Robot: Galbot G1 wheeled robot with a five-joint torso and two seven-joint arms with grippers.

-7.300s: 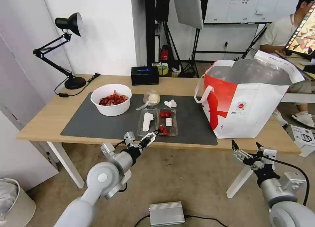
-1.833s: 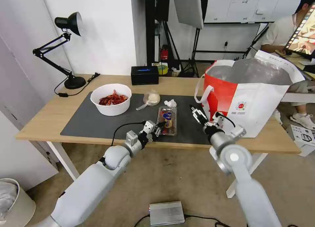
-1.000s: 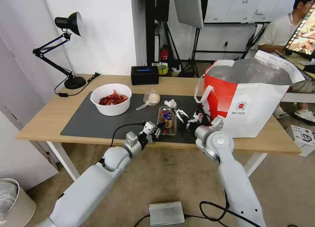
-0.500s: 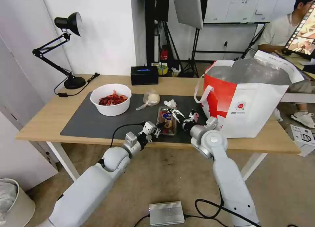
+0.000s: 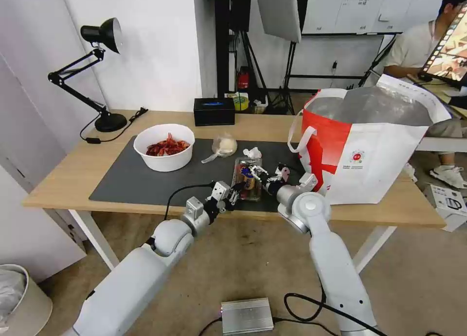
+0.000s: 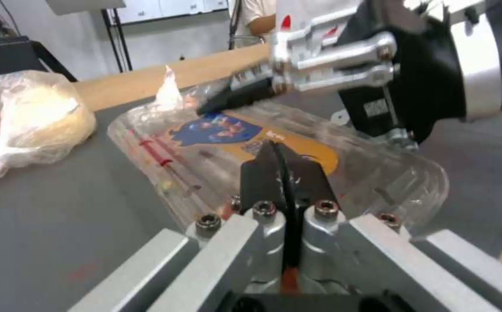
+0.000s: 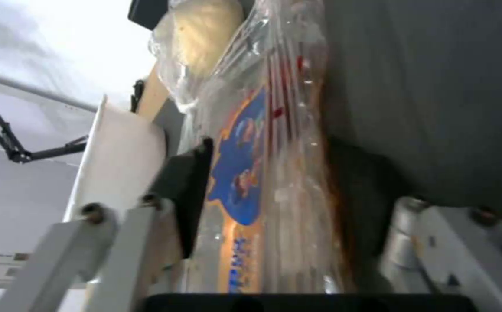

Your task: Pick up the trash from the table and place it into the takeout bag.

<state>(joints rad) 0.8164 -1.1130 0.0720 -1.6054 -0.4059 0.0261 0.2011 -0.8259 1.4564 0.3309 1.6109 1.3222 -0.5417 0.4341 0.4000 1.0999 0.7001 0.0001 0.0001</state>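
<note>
Your left gripper (image 5: 237,190) rests, shut and empty, on the closed clear plastic clamshell tray (image 5: 247,177) at its left side; the right gripper's (image 5: 256,171) jaws straddle it, open. Close them, then lift towards the white-and-red takeout bag (image 5: 369,146) at three o'clock.

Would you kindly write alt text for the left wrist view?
The left gripper, jaws shut, rests on the lid of the closed clear clamshell tray on the dark mat. The right gripper reaches over the tray's far side; a knotted plastic bag lies nearby.

Bright even room light, soft shadows, blurred wrist views, bowed edges
</note>
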